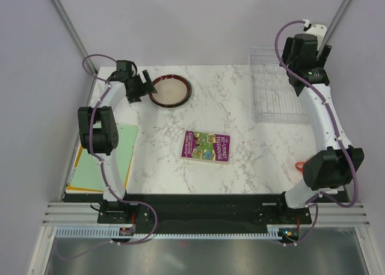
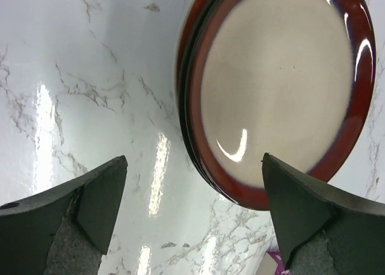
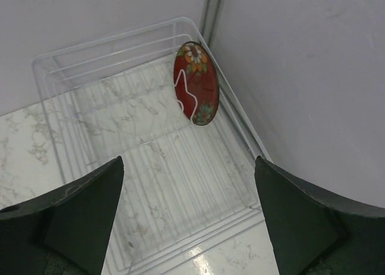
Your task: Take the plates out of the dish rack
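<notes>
Over on the left side of the bench (image 1: 240,115), the left claw (image 2: 194,160) hangs low with its jaws spread wide and nothing between them. Just beyond its fingertips lies the dark red plate with the cream centre (image 2: 277,76), flat and face up. It sits on top of a second plate (image 2: 183,58), of which only a sliver of rim shows on the left, too little to tell its pattern.

At the far right corner of the bench stands the clear dish rack (image 1: 274,97). The right claw (image 3: 187,160) is held above it, also gaping wide and holding nothing. From its wrist view, 1 coral-red plate (image 3: 197,82) with a floral pattern stands on edge in the rack's far right corner, leaning slightly, with a thin rib crossing its face. From overhead, the right arm hides this plate.

Near the middle of the bench, well apart from both plates and rack, lies a purple book (image 1: 206,147), face up. A green sheet (image 1: 114,157) lies at the left edge beside the left arm.
</notes>
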`<state>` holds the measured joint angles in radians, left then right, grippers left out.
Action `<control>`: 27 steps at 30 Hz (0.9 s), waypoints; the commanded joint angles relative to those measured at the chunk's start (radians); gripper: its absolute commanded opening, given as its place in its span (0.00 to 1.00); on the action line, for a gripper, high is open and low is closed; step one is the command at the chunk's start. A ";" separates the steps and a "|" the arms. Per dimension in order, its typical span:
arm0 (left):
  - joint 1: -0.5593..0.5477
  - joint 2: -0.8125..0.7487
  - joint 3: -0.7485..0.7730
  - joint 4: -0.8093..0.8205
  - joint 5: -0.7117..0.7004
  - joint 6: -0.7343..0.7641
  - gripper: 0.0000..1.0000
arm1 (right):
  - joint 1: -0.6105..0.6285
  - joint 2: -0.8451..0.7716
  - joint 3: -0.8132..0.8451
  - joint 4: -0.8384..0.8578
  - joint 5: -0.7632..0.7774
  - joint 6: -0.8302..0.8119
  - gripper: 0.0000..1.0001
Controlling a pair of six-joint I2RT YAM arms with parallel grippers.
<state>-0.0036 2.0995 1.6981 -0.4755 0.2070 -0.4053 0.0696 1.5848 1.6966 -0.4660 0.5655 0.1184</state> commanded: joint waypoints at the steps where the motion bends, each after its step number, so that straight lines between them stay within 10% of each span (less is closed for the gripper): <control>1: -0.027 -0.120 -0.008 -0.037 -0.014 0.031 1.00 | -0.065 0.094 0.093 -0.013 0.044 -0.031 0.96; 27: -0.151 -0.358 -0.396 0.362 0.311 -0.139 1.00 | -0.402 0.535 0.368 -0.016 -0.539 0.092 0.67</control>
<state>-0.1520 1.7302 1.3178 -0.1993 0.4698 -0.5049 -0.3138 2.0727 2.0148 -0.5014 0.1307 0.1753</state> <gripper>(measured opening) 0.995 0.678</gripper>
